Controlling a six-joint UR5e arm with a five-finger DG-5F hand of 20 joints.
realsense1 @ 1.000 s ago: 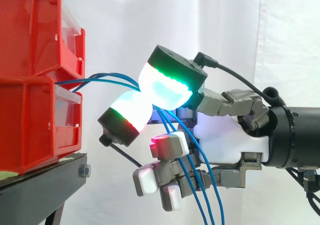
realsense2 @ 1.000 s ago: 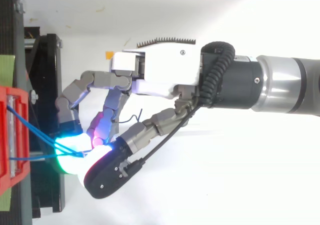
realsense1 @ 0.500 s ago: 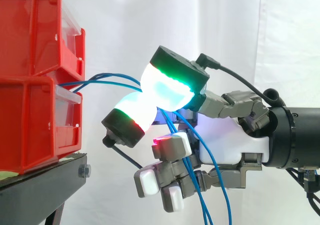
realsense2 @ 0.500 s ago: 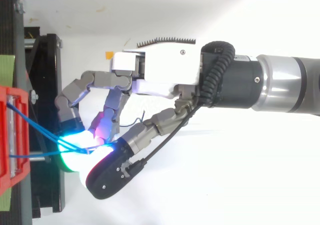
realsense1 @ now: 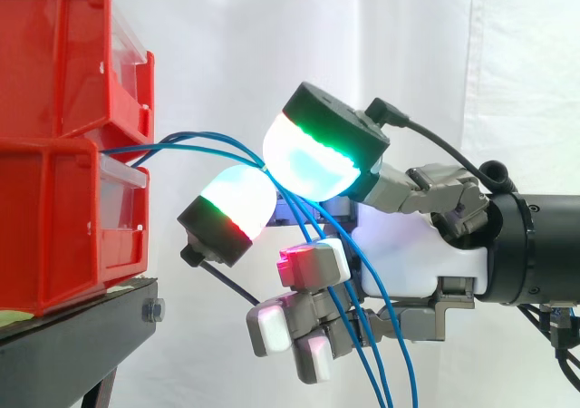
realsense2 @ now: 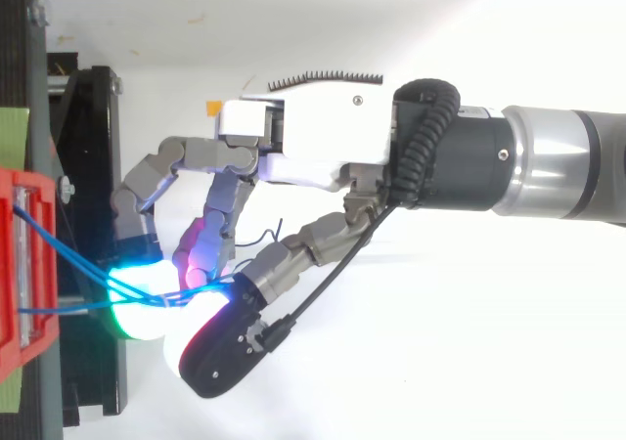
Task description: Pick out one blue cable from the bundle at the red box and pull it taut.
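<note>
Robot hand [realsense1: 408,254] pinches blue cables [realsense1: 199,138] between its fingertips [realsense1: 308,163].

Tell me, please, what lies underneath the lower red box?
The lower red box rests on a black stand, which has a bolt at its corner. A pale green strip peeks out between them. How far it runs beneath the box is covered.

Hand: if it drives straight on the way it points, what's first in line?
Probably the lower red bin: the hand has its leading pad level with that bin's front; the top view roughly agrees.
</note>
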